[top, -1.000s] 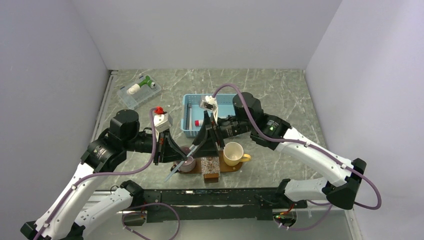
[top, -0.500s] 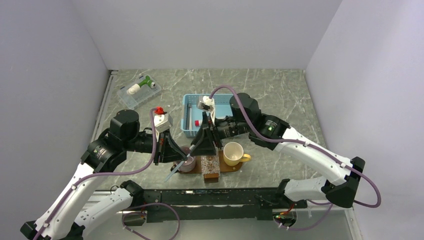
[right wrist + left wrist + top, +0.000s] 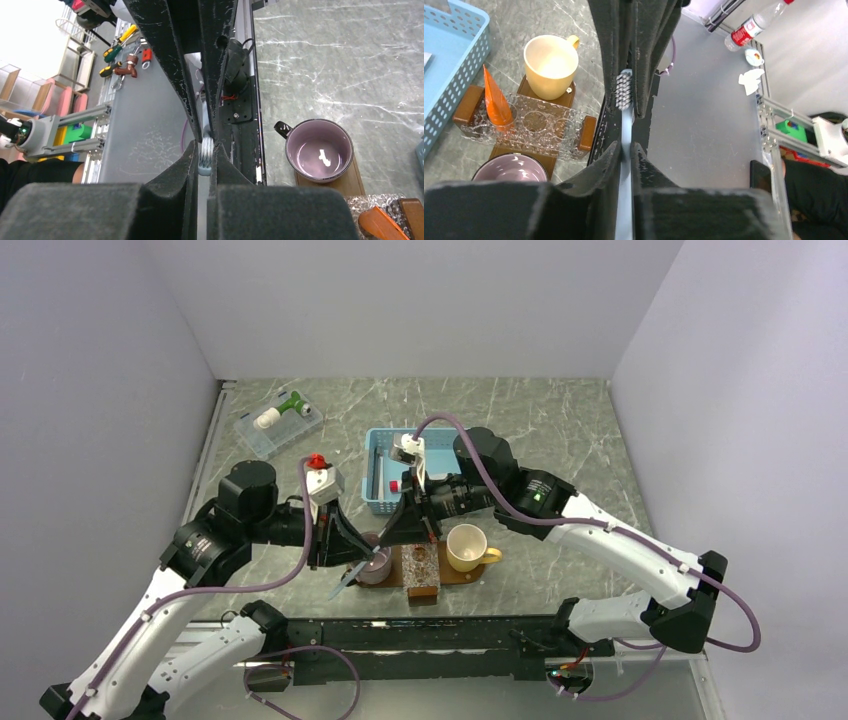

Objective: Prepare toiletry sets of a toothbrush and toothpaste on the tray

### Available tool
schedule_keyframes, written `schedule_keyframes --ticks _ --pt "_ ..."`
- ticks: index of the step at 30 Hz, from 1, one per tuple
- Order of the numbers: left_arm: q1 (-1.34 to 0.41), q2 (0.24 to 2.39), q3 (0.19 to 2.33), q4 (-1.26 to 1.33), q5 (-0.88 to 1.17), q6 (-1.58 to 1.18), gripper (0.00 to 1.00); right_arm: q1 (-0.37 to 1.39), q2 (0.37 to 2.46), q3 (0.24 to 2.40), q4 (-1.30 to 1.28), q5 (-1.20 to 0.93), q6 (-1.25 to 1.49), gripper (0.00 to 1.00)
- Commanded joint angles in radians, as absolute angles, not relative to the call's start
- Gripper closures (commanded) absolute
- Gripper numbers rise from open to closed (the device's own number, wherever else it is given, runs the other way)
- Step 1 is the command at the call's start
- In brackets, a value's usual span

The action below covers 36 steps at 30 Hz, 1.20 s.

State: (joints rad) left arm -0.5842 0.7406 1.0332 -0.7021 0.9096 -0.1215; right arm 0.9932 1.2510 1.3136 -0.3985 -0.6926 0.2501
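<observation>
The tray (image 3: pixel 468 578) lies near the table's (image 3: pixel 560 440) front edge. On it stand the left mug (image 3: pixel 374 568), a holder (image 3: pixel 421 568) in the middle and the right mug (image 3: pixel 467 545). The toothpaste (image 3: pixel 494 97) stands in the holder's far end. A basket (image 3: pixel 375 480) sits just behind the tray, and a box (image 3: pixel 280 425) far back left. The toothbrush (image 3: pixel 624 125) slants in the air over the left mug.

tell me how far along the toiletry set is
Done: the toothpaste stands in the clear holder on the tray. In hand: the toothbrush is pinched by the left gripper and the right gripper at once, above the purple mug; it looks like a handover. Left: the toothbrush is not yet set down on the tray.
</observation>
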Motion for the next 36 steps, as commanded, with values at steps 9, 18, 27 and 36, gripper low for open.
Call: schedule_keyframes --ticks 9,18,27,36 --pt "-0.587 0.712 1.081 -0.698 0.694 -0.15 0.18 0.999 1.234 1.425 -0.525 -0.544 0.207 1.0" --pt "-0.587 0.618 1.037 -0.712 0.353 -0.196 0.01 1.0 1.27 1.607 -0.866 -0.28 0.169 1.0" --pt "-0.587 0.503 0.878 -0.592 0.177 -0.238 0.01 1.0 1.38 1.768 -1.156 -0.058 0.204 1.0" --pt "-0.584 0.47 0.847 -0.626 0.108 -0.226 0.01 1.001 1.434 1.779 -1.194 -0.002 0.246 1.0"
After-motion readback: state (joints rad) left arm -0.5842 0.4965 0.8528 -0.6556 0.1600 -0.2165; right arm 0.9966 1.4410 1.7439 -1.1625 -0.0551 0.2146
